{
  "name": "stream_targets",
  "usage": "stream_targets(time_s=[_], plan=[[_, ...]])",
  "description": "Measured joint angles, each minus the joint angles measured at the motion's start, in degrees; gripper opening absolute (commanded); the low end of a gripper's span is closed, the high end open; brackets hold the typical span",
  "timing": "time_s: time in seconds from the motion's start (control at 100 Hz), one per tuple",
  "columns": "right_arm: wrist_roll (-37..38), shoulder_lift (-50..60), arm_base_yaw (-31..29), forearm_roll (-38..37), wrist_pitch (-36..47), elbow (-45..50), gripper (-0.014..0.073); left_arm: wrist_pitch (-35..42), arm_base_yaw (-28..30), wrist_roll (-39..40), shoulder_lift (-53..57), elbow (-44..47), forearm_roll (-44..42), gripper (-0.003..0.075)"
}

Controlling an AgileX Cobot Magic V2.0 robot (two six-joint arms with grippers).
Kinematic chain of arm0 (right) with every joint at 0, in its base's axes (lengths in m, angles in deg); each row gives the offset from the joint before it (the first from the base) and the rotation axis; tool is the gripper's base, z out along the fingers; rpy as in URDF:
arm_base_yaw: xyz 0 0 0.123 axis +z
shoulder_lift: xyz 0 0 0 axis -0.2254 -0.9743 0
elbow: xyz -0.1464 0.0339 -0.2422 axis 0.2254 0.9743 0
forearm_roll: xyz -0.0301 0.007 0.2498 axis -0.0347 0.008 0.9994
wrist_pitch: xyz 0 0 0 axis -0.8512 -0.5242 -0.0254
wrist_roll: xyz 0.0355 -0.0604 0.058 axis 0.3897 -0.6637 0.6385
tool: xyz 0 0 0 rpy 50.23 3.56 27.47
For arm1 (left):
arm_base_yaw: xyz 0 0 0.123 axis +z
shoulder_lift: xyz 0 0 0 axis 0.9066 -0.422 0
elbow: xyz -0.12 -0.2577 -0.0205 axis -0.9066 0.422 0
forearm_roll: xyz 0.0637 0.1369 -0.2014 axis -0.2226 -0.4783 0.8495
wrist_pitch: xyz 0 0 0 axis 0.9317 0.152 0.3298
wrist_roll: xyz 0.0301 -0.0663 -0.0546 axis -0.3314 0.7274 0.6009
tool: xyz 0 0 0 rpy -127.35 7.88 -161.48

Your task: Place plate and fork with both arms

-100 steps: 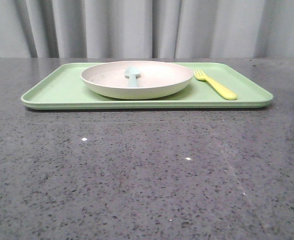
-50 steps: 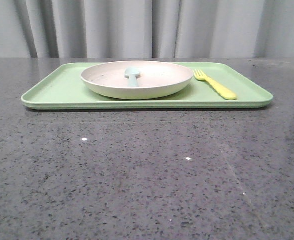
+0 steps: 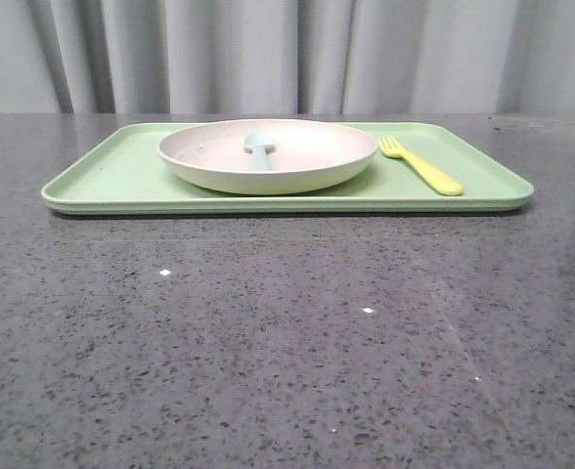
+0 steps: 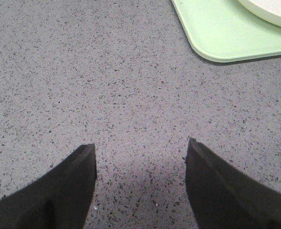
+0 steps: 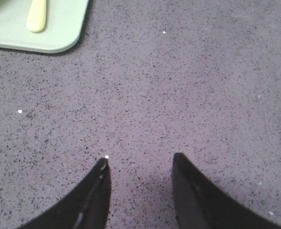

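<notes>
Only the right arm has shifted since a second ago: both arms hang over bare speckled grey stone, the left gripper (image 4: pixel 140 148) and right gripper (image 5: pixel 139 160) spread open, holding nothing. Farther off, the cream round plate (image 3: pixel 268 156) sits on the flat green tray (image 3: pixel 102 181), a pale blue spoon (image 3: pixel 259 149) inside, the yellow plastic fork (image 3: pixel 420 164) just right of it; placing looks done

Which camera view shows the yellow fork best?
The front view: the whole fork shows, tines and handle, lying on the green tray right of the plate. The right wrist view shows only its handle end. The left wrist view shows none of it.
</notes>
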Motion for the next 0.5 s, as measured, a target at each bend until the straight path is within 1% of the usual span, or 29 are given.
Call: stream_targets(time_s=[0.04, 0.09, 0.14, 0.16, 0.17, 0.19, 0.2, 0.23, 0.24, 0.29, 0.5], plan=[[0.2, 0.3, 0.0, 0.0, 0.1, 0.0, 0.0177, 0.0, 0.0, 0.0, 0.0, 0.0, 0.0, 0.0352], [0.4, 0.6, 0.0, 0.0, 0.5, 0.0, 0.01, 0.0, 0.0, 0.0, 0.0, 0.0, 0.0, 0.0298], [0.4, 0.7, 0.0, 0.0, 0.9, 0.0, 0.0007, 0.0, 0.0, 0.0, 0.0, 0.0, 0.0, 0.0216], [0.4, 0.7, 0.0, 0.0, 1.2, 0.0, -0.0015, 0.0, 0.0, 0.0, 0.0, 0.0, 0.0, 0.0194], [0.4, 0.7, 0.0, 0.0, 1.2, 0.0, -0.0049, 0.0, 0.0, 0.0, 0.0, 0.0, 0.0, 0.016], [0.4, 0.7, 0.0, 0.0, 1.3, 0.0, -0.0071, 0.0, 0.0, 0.0, 0.0, 0.0, 0.0, 0.0137], [0.4, 0.7, 0.0, 0.0, 1.5, 0.0, -0.0092, 0.0, 0.0, 0.0, 0.0, 0.0, 0.0, 0.0113], [0.4, 0.7, 0.0, 0.0, 1.7, 0.0, -0.0123, 0.0, 0.0, 0.0, 0.0, 0.0, 0.0, 0.0077], [0.4, 0.7, 0.0, 0.0, 1.6, 0.0, -0.0121, 0.0, 0.0, 0.0, 0.0, 0.0, 0.0, 0.0041], [0.5, 0.7, 0.0, 0.0, 1.7, 0.0, -0.0116, 0.0, 0.0, 0.0, 0.0, 0.0, 0.0, -0.0024], [0.6, 0.7, 0.0, 0.0, 1.7, 0.0, -0.012, 0.0, 0.0, 0.0, 0.0, 0.0, 0.0, -0.002]])
